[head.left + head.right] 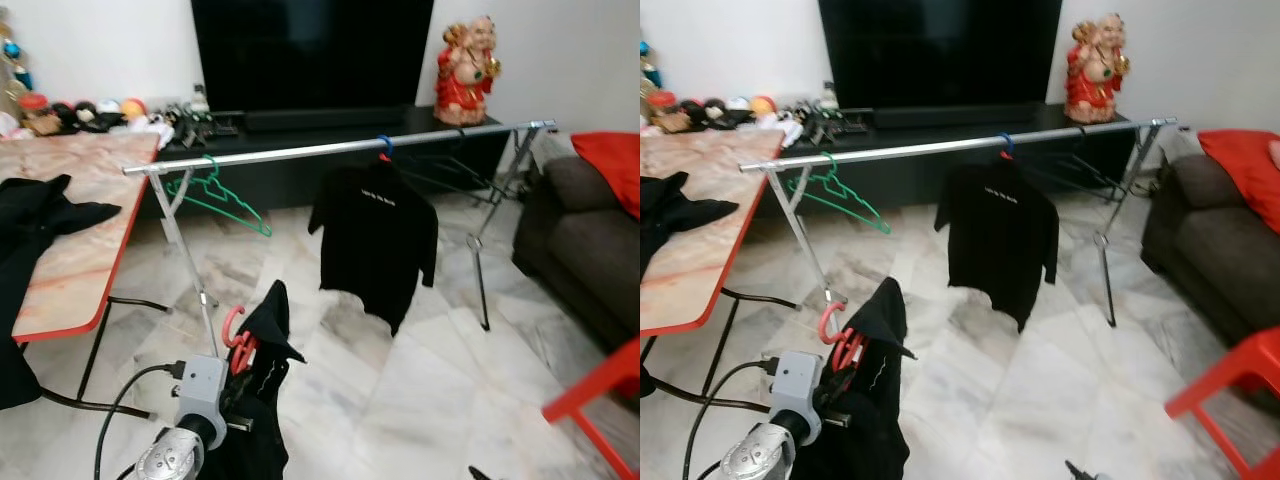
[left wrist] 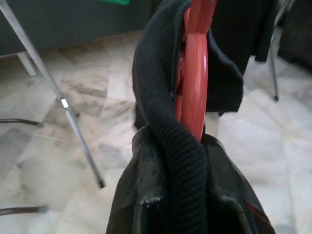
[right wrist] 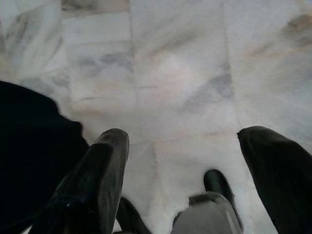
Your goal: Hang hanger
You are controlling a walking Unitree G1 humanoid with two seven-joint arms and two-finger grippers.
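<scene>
Left gripper [image 1: 238, 372] low in front, clamped on red hanger [image 1: 236, 343] draped with black garment [image 1: 262, 400], well short of silver rail [image 1: 340, 148]. On rail: 1 green hanger [image 1: 215, 195] empty near the left end, 1 black shirt [image 1: 375, 240] on a blue hook [image 1: 385, 145] nearer the middle. Right gripper [image 3: 180, 161] hanging idle over marble floor [image 3: 170, 73], 2 fingers [image 3: 97, 175] spread apart, holding nothing. Table [image 1: 85, 235] at left carrying more dark clothing [image 1: 35, 215].
</scene>
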